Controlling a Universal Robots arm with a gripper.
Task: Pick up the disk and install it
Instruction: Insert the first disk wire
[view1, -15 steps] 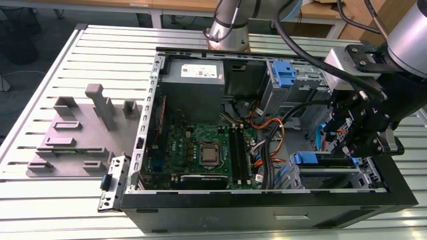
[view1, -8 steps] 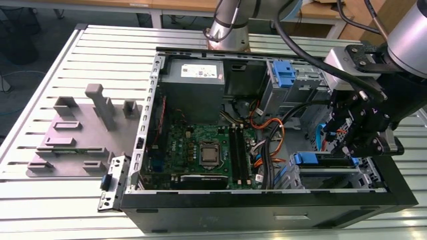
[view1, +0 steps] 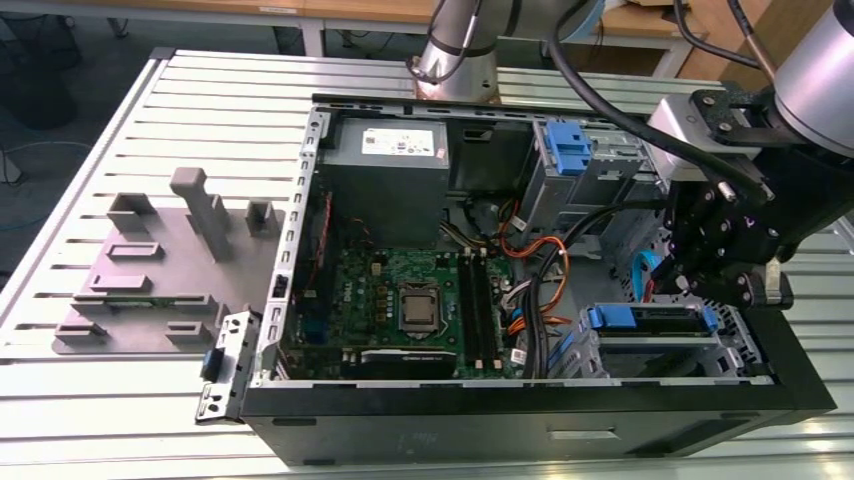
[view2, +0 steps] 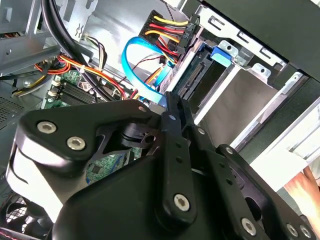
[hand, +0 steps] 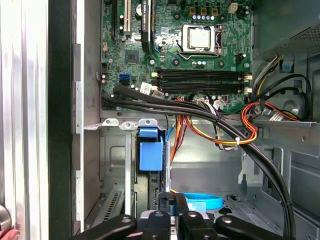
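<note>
Sitting on a ribbed aluminium table (view1: 120, 400), the black case (view1: 534, 425) lies open in the exterior view. It holds a grey power supply (view1: 387, 175), a green board (view1: 400, 290) and, at the exterior view's right, a sheet-metal cage (view1: 727, 350). The disk (view1: 654, 320) is seated in that cage with its blue rail end showing, and the black gripper (view1: 707, 280) hangs just above. In the second wrist view the gripper (view2: 172, 102), matt black links with bright screws, points toward the disk (view2: 192, 80), which stands edge-on in the cage (view2: 245, 95) near a flat light-blue cable (view2: 131, 62); its fingers look drawn together with nothing between them. In the first wrist view the disk (hand: 151, 156) sits in its slot with a blue plastic tab at its end. The closed gripper (hand: 173, 200) is just beside it, the cable (hand: 200, 201) curls next to the tips, and bundled black and orange wires (hand: 215, 130) run between cage and board (hand: 195, 45).
</note>
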